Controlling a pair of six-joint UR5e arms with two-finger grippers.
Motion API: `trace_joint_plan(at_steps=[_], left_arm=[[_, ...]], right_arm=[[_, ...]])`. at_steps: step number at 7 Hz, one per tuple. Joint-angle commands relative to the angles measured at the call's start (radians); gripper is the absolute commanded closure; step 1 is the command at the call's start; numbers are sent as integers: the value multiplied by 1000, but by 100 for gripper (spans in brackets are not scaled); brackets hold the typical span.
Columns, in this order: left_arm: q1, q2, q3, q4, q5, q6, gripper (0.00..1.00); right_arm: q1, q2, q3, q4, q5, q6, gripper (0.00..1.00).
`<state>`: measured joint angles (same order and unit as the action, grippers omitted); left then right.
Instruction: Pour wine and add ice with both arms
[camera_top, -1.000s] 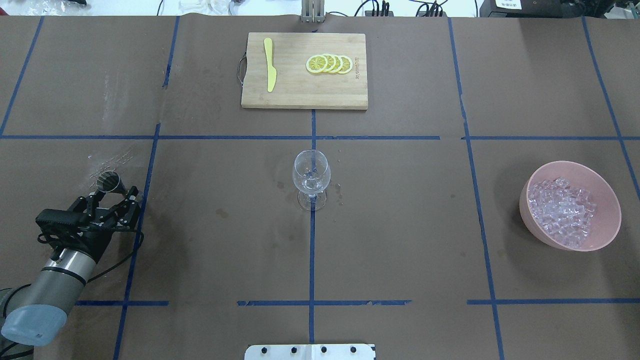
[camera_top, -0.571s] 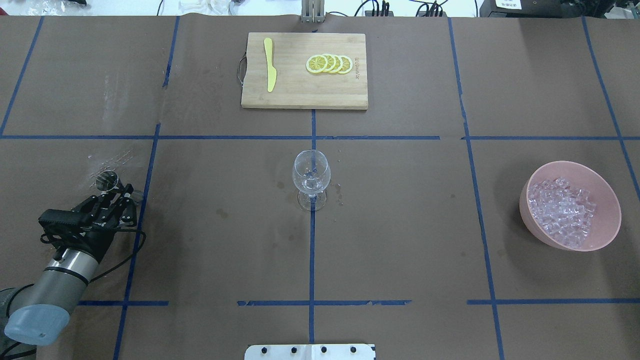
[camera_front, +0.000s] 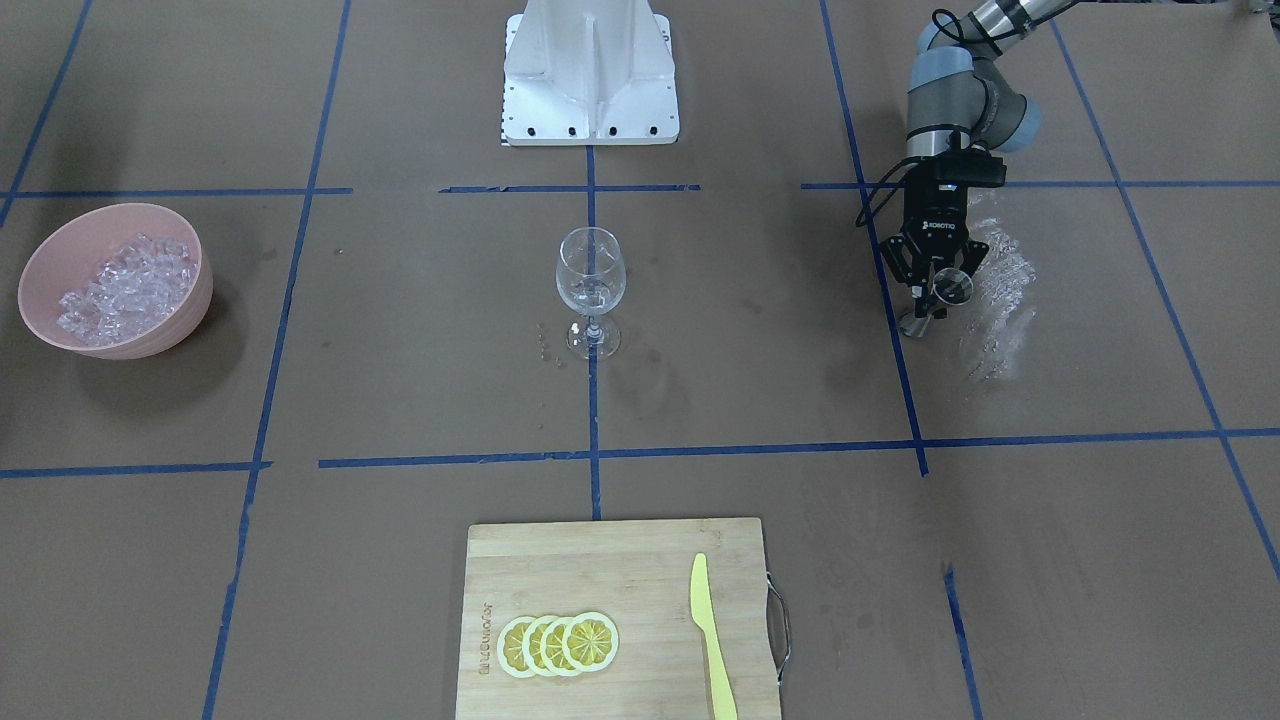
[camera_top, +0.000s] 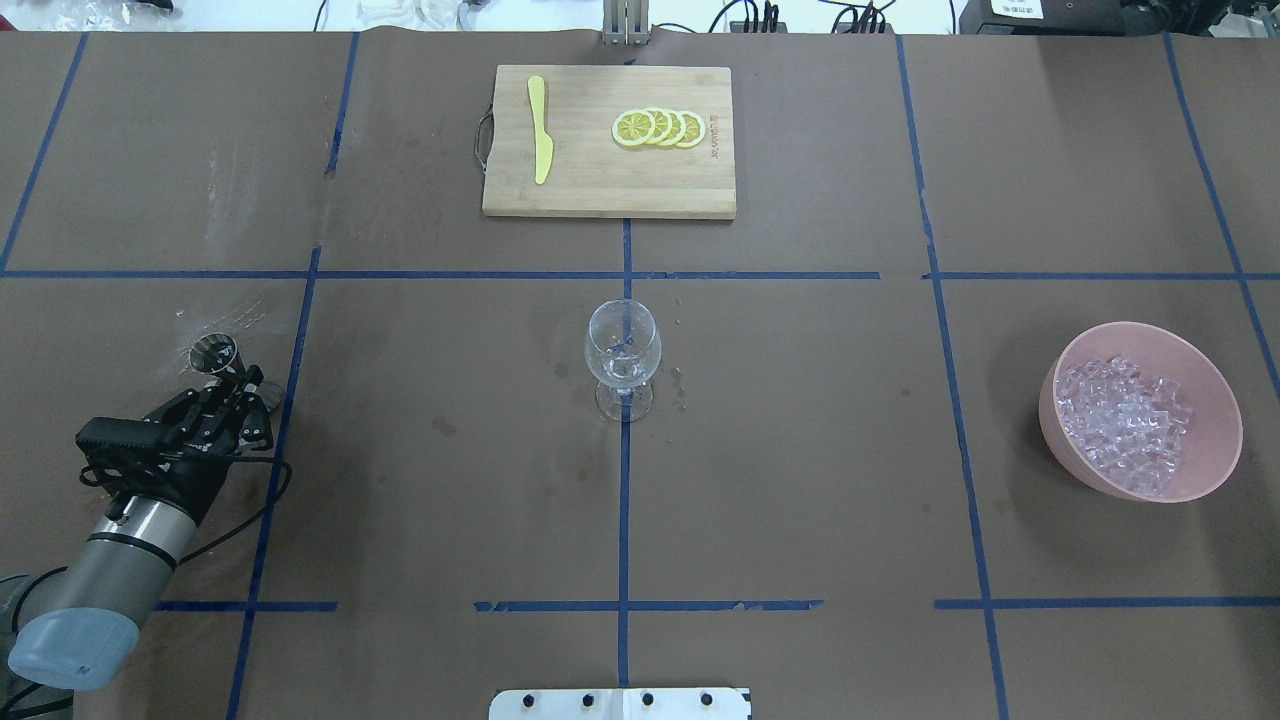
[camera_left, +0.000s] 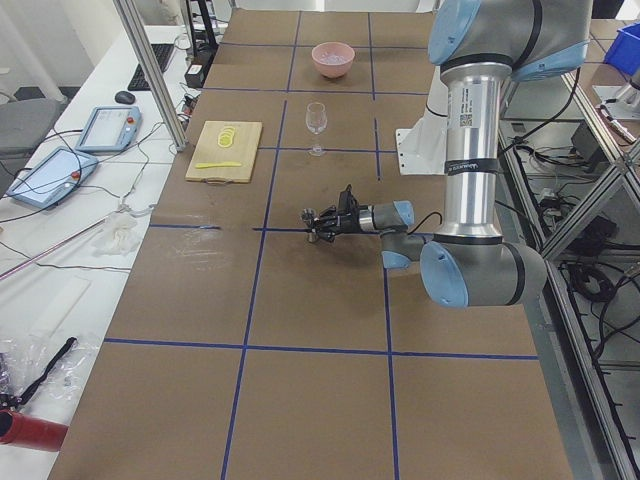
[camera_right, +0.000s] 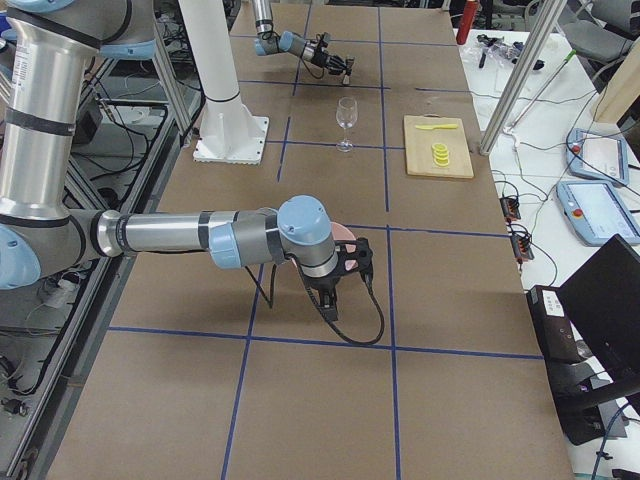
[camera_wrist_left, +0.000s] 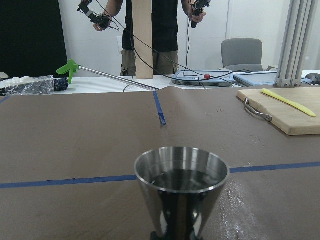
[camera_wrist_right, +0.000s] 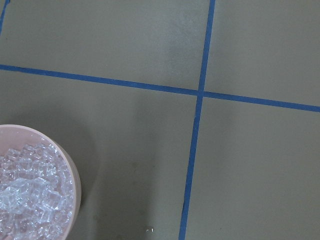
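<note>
L arm (camera_top: 130, 540) comes in low at the desk's (camera_top: 800, 450) L side, forearm nearly level w/ the surface. L pincer (camera_top: 249, 388) looks clamped on the narrow waist of a steel jigger (camera_top: 214, 354), fingers drawn in on either side. Jigger approx upright, mouth up, foot at desk level; can't tell if it touches. Wet shiny patch (camera_front: 1000, 300) on the paper just beside it. In L wrist view the jigger's inside is dark & glossy; can't tell if liquid is in it. Wine glass (camera_top: 622, 345) stands upright at desk centre on a blue tape line, well apart from both arms. Wine (camera_front: 590, 297) = only a small clear pool low in the bowl, hard to see; a few droplets (camera_front: 546, 348) on the desk by the foot. Ice (camera_top: 1125, 425) heaped in pink bowl (camera_top: 1220, 420) on robot's R side, well apart from the glass. R arm (camera_right: 170, 232) reaches to just beside the bowl, R pincer (camera_right: 330, 300) pointing down. It shows only in the side cam, so can't tell if apart or together. R wrist cam looks straight down on taped desk, bowl's edge at lower left. Far side: bamboo board (camera_top: 600, 190) w/ yellow knife (camera_top: 541, 130) & overlapping lemon slices (camera_top: 658, 128).
</note>
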<state>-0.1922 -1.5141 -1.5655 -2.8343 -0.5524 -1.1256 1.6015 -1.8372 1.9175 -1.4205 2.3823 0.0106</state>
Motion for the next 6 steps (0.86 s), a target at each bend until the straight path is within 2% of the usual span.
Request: trace_joint_plan(at_steps=[1,2,4,5,6], left_arm=[[-7,5,-36,-10,-1,4,100],[-9,11,-41,-34,-3,41,100],[-25,-12,-63,-105,-17,270,100],[-39,-20,-106,-106,-50,394,100],[-61,-84,-126,-100,-53,505,100]], right_arm=[[0,0,0,0,0,0,0],[0,0,0,0,0,0,0],[0,1,0,0,0,2,0],[3,1,-2,0,2,2,0],[3,0,0,0,2,2,0]])
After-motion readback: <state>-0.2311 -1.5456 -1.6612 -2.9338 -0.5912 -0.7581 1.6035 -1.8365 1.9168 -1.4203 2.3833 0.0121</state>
